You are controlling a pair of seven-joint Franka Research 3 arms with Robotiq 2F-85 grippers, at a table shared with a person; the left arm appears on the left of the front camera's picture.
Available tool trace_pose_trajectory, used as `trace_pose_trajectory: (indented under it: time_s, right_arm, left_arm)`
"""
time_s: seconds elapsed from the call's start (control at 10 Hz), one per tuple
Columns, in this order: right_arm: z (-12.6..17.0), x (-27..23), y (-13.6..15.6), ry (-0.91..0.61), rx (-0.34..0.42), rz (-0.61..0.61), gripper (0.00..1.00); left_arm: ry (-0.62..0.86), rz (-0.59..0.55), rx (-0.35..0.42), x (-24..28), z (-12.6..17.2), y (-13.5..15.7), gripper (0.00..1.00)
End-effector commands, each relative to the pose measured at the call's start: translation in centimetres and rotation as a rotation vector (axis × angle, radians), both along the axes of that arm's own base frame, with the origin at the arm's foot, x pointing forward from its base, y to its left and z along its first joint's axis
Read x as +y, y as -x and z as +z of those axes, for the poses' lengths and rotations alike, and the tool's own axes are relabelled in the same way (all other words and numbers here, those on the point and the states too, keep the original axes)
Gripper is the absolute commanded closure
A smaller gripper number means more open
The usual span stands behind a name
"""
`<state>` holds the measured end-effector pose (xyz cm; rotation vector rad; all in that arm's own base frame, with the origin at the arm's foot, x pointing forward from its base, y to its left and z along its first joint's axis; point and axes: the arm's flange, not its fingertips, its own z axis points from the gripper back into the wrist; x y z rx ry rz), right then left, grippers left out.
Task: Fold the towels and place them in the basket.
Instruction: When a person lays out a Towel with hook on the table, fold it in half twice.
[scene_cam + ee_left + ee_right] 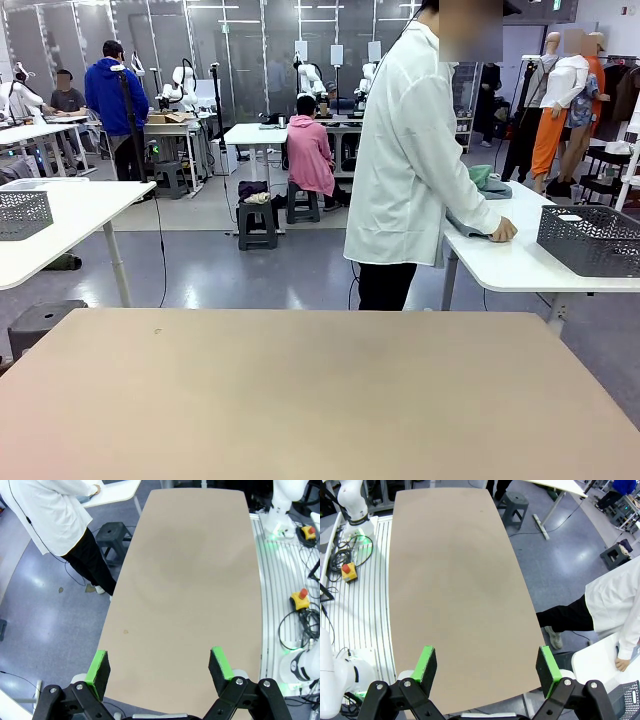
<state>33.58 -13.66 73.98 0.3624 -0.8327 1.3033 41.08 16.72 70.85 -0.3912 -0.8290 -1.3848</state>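
- Your left claw [159, 662] and right claw [486, 662] hang wide open over the tan worktop [320, 400].
- Past its far edge, a person [415, 150] leans on a white worktop [510, 265] bearing the basket [590, 240].

- One tan table [320, 400].
- Two baskets beyond the tan table's far edge: left basket [22, 213], right basket [590, 240].
- Two grippers above the tan table: left gripper [159, 667], right gripper [486, 664], with two green pads [97, 672] on each.
- At least five people beyond the tan table: one person in white [410, 150] nearest, at least four farther off.
- One towel [468, 228] under that person's hand, past the tan table's far right corner. The cloths [490, 182] piled behind it are too small to count.
- At least four grey stools [258, 225] beyond the tan table.
- Two stop buttons [300, 597] beside the tan table's long edge.
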Motion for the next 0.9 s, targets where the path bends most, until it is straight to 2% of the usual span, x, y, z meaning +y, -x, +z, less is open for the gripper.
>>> trace_pose_trajectory:
  time_s: [0.0, 0.8]
  right_arm:
    - [-0.09, 0.12, 0.02, 0.001, -0.009, 0.005, 0.00]
    - [-0.09, 0.12, 0.02, 0.001, -0.009, 0.005, 0.00]
  left_arm:
    - [0.000, -0.001, -0.005, -0.08, 0.08, -0.04, 0.00]
    - [0.000, -0.001, -0.005, -0.08, 0.08, -0.04, 0.00]
